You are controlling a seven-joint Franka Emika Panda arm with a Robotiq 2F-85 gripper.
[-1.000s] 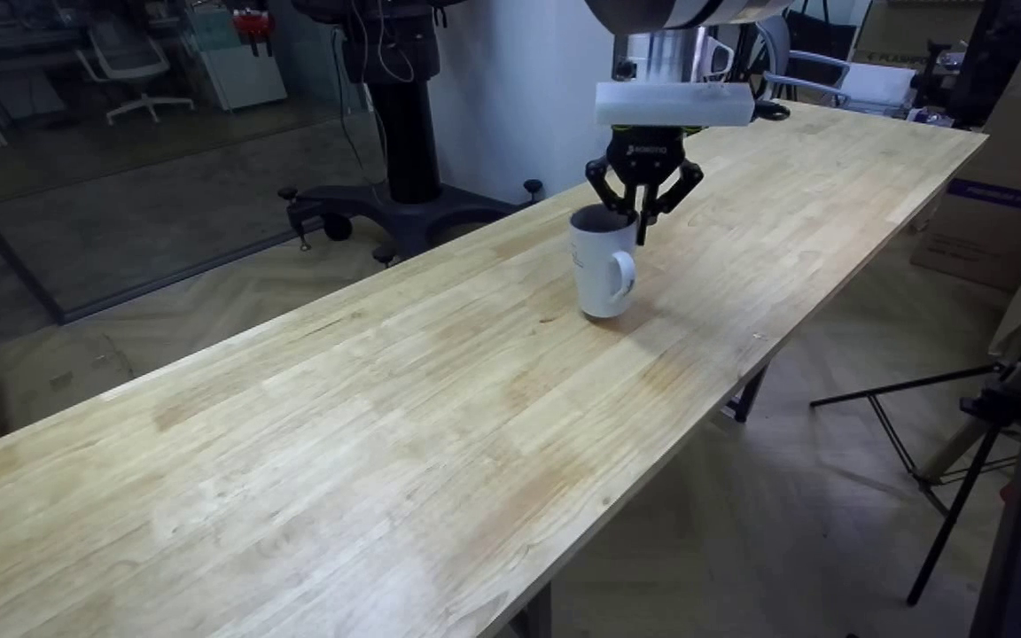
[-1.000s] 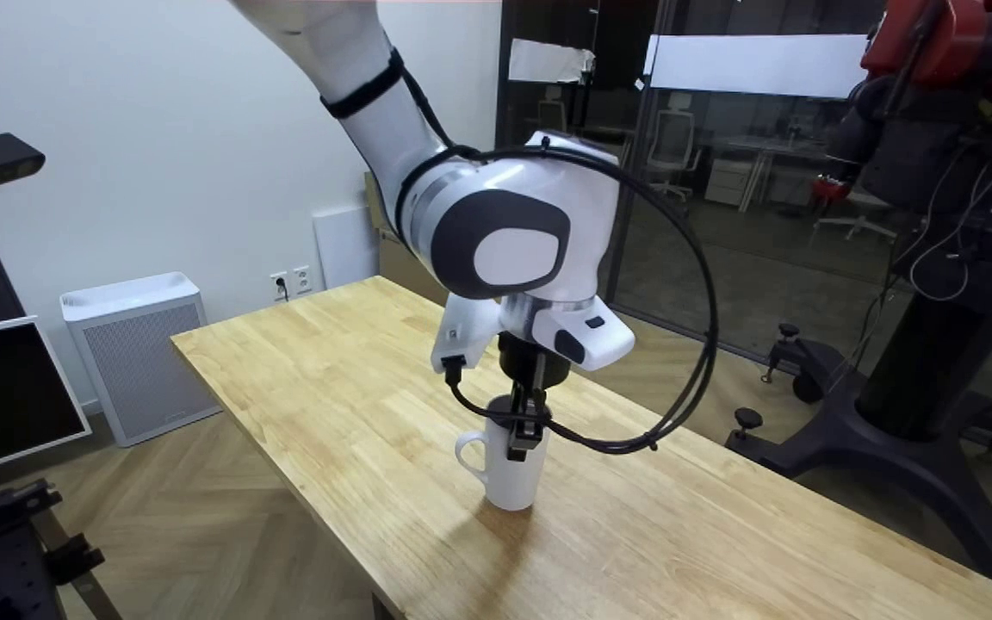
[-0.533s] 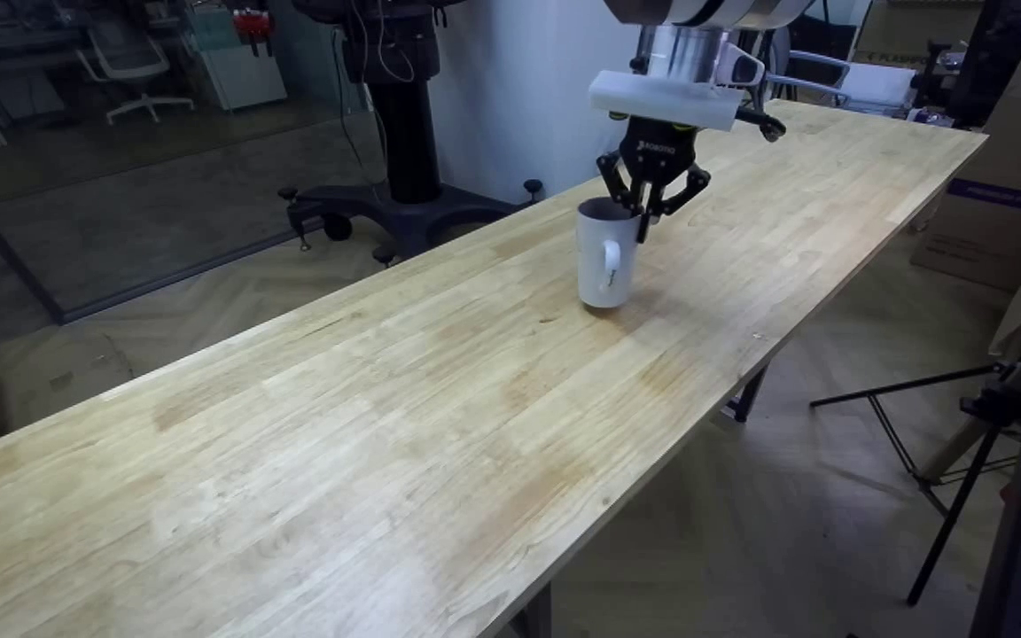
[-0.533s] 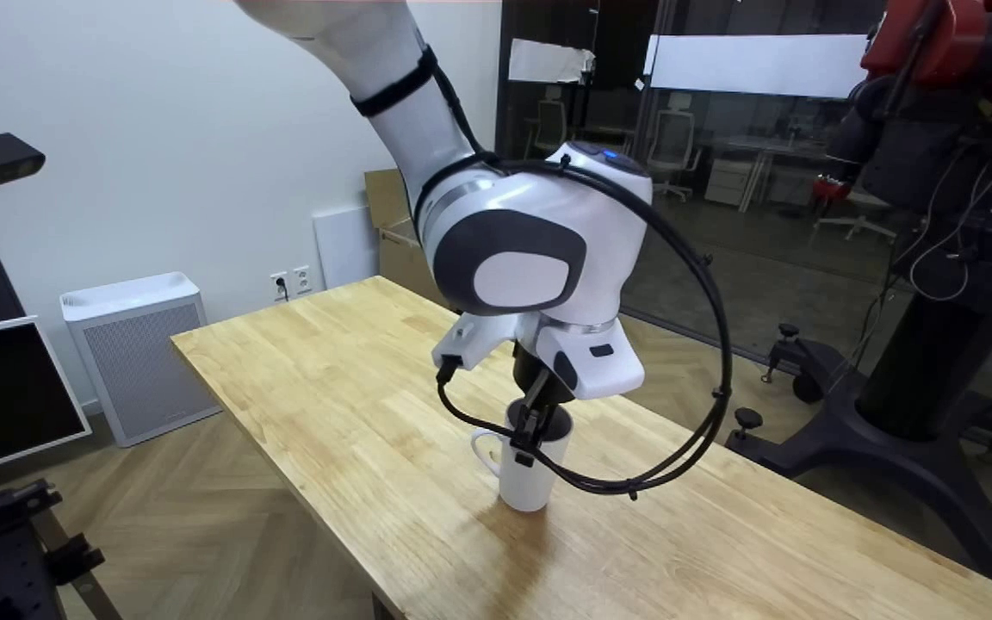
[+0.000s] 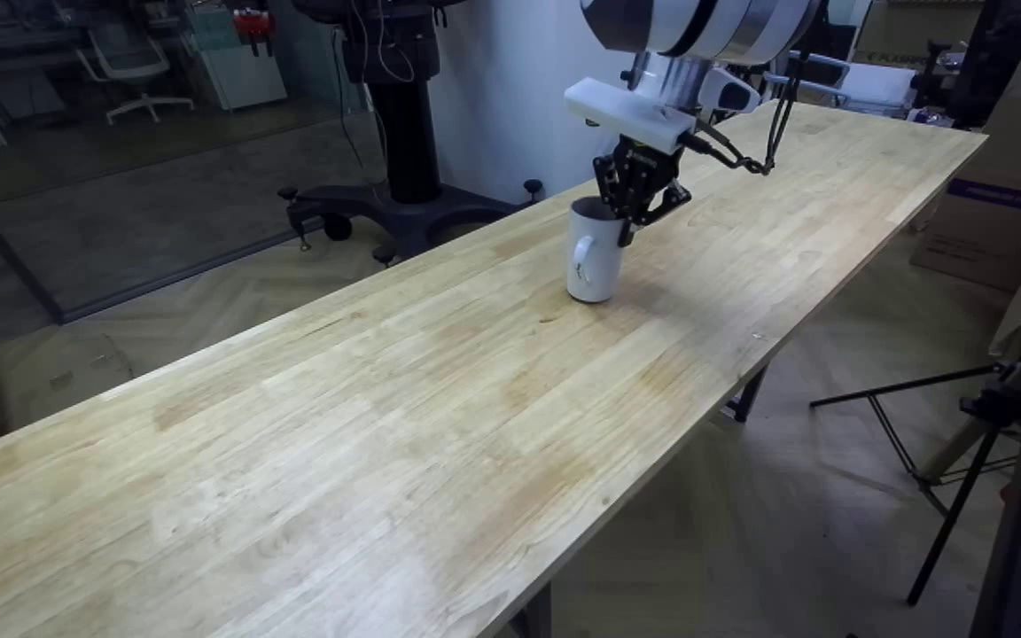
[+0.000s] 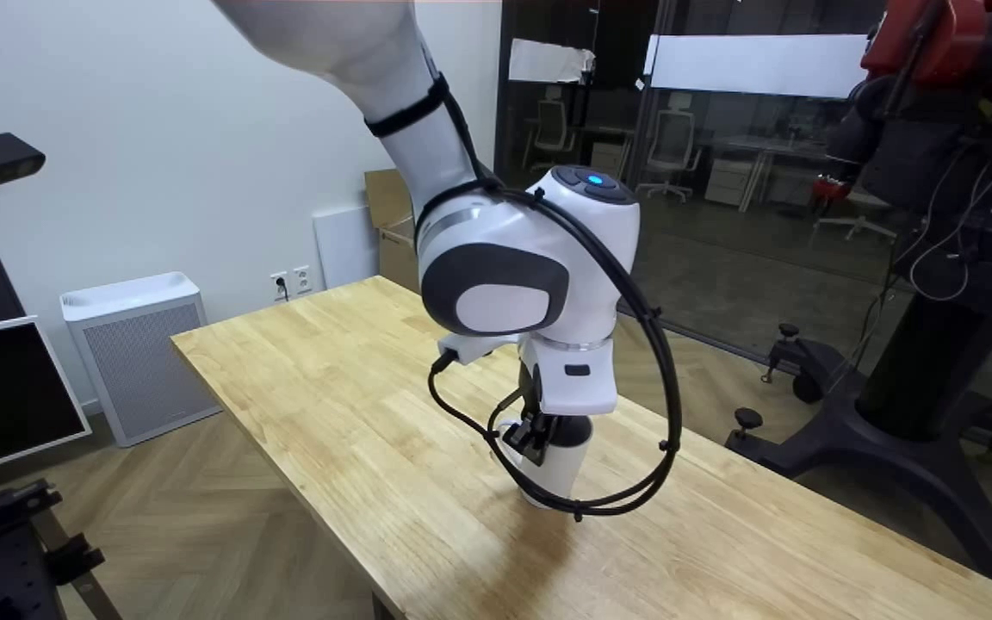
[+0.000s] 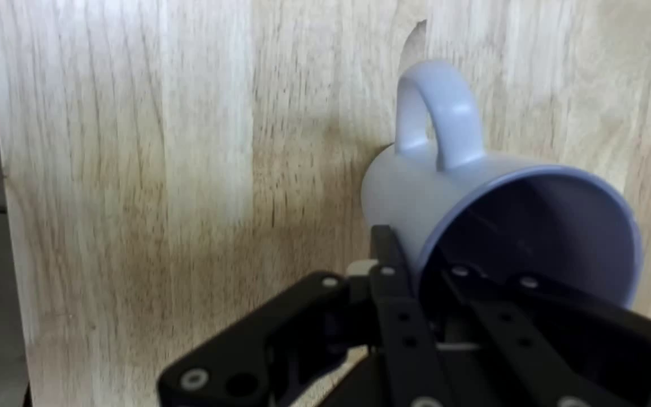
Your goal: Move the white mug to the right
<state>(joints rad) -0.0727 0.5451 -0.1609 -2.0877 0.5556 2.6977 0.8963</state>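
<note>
Pale wooden tabletop (image 5: 342, 425); white mug (image 5: 604, 263) past its middle in an exterior view, leaning slightly (base on or just off the wood, cannot tell). Gripper (image 7: 413, 257) clamped on the rim (image 7: 554, 169), fingers (image 7: 387, 254) inside and out. Likely stiff, smooth, breakable, fairly light; handle (image 7: 456, 120) offers another hold. Slack cable (image 6: 673, 405) near the mug might snag. Far right in an exterior view: wheeled stand (image 6: 918, 370), well apart.

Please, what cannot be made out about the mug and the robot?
Wrist view: where the gripper ends inside the white mug, in shadow.
In an exterior view: robot arm, cropped by the top edge; mug's side, partly behind cable.
In an exterior view: mug's marking, too small.
</note>
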